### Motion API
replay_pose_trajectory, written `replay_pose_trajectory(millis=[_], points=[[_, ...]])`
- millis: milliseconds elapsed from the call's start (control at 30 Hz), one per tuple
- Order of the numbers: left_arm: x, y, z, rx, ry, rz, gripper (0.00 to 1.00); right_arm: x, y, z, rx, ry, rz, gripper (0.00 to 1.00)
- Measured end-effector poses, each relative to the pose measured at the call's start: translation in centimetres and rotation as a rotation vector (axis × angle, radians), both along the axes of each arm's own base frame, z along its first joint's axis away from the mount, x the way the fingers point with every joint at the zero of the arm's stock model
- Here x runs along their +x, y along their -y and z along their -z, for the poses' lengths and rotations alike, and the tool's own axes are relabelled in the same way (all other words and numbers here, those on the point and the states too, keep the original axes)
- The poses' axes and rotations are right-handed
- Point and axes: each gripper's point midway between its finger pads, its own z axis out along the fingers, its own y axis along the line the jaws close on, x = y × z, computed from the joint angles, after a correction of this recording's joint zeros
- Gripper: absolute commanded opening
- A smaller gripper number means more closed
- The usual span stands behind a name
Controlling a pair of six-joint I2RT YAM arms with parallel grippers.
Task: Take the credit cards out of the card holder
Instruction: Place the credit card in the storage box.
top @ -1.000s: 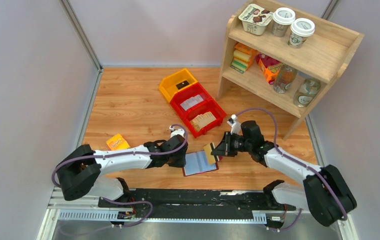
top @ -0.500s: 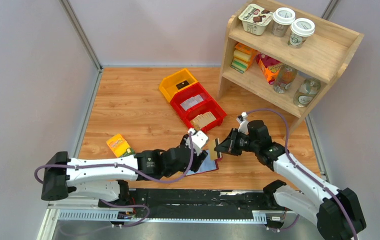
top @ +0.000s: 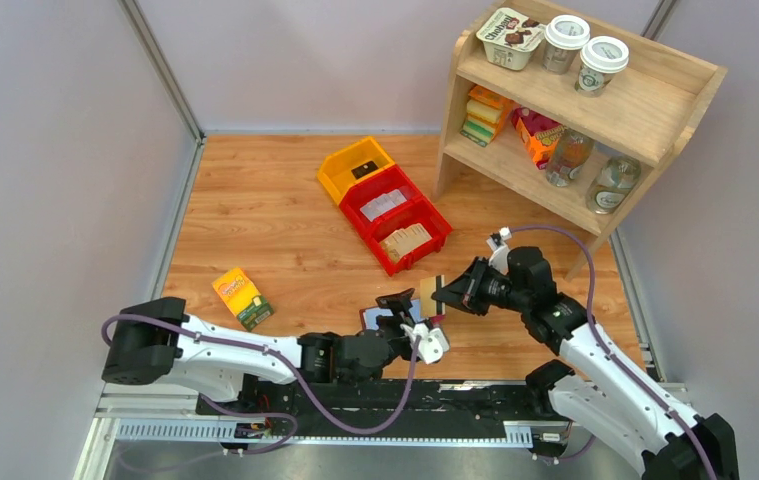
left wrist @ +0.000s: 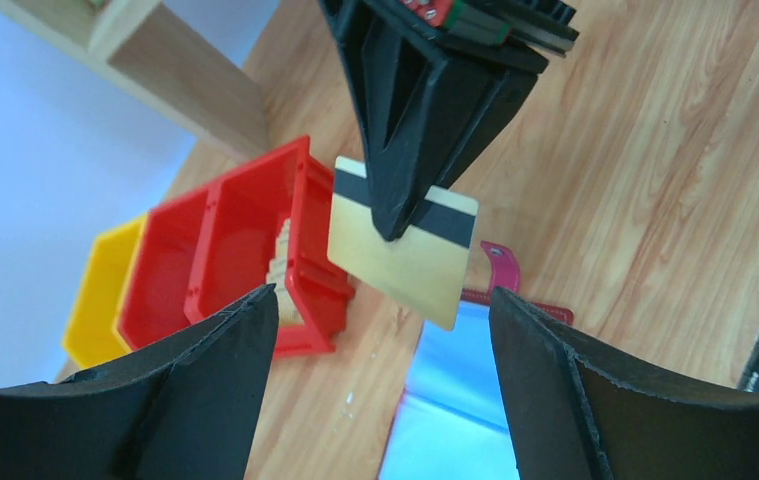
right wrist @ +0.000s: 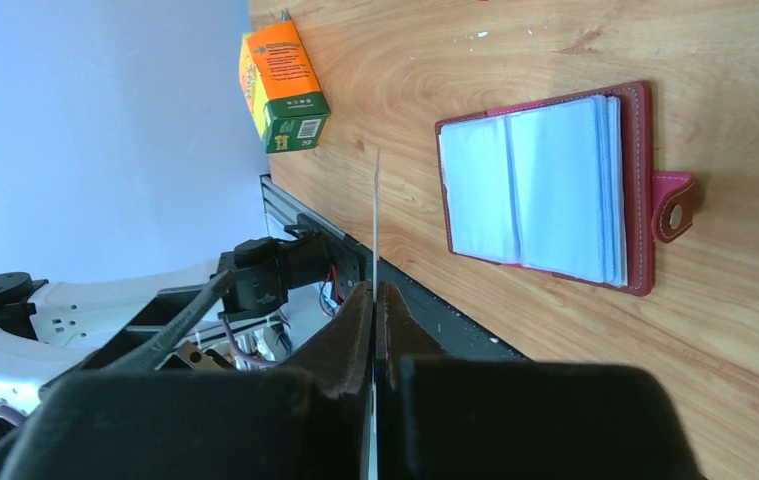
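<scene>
Presently a card [left wrist: 402, 262], judged thin, stiff and slick, is pinched by its striped edge in the right fingers [left wrist: 410, 120], raised near the open holder [right wrist: 545, 190]; the left fingers [left wrist: 205, 390] are spread, empty.

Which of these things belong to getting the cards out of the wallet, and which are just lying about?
For the job:
- wallet, lying open
- card, pinched in the right end effector
- left end effector, open beside the card

Lying about:
- orange box
- red bins
- yellow bin
- shelf with cups and bottles
</scene>
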Motion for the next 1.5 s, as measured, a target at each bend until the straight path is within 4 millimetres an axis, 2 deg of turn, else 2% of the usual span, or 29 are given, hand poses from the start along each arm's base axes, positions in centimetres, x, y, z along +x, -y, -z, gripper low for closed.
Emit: replay_pose_trajectory(millis=[167, 267, 400, 467, 667, 733, 767, 900, 1033, 1133, 1333, 1500], points=[[0.1, 1.5, 0.0, 0.04, 0.129, 0.019, 0.82, -0.2, 0.2, -0.6, 0.011, -0.017, 0.018, 0.0], [0.4, 2.1, 0.8, 0.082, 0.179, 0.012, 0.8, -0.4, 0.1, -0.8, 0.018, -0.022, 0.021, 0.0], [0.9, 2.7, 1.9, 0.138, 0.235, -0.008, 0.74, -0.5, 0.2, -1.4, 0.04, -0.016, 0.029, 0.0], [1.2, 3.0, 2.1, 0.15, 0.257, -0.028, 0.67, -0.6, 0.2, -1.7, 0.046, -0.015, 0.033, 0.0], [2.2, 3.2, 1.4, 0.138, 0.314, -0.117, 0.21, -0.9, 0.5, -2.0, 0.057, -0.019, 0.048, 0.0], [2.4, 3.1, 1.0, 0.129, 0.328, -0.14, 0.03, -0.8, 0.5, -2.0, 0.058, -0.023, 0.057, 0.04], [2.5, 3.0, 0.8, 0.128, 0.335, -0.15, 0.0, -0.8, 0.5, -2.1, 0.06, -0.024, 0.06, 0.08], [2.6, 2.7, 0.6, 0.123, 0.339, -0.164, 0.0, -0.6, 0.4, -2.4, 0.072, -0.023, 0.066, 0.25], [2.4, 2.0, -0.2, 0.053, 0.289, -0.175, 0.0, -0.3, 0.4, -2.9, 0.069, 0.02, 0.059, 0.62], [2.4, 0.8, -1.8, -0.047, 0.222, -0.199, 0.0, 0.2, 0.5, -3.8, 0.045, 0.095, 0.045, 0.77], [3.3, -1.5, -4.2, -0.256, -0.003, -0.201, 0.0, 1.0, 0.6, -7.8, -0.004, 0.339, -0.015, 0.85], [5.0, -4.0, -4.4, -0.403, -0.208, -0.183, 0.0, 0.4, 0.9, -8.9, -0.062, 0.524, -0.107, 0.86]])
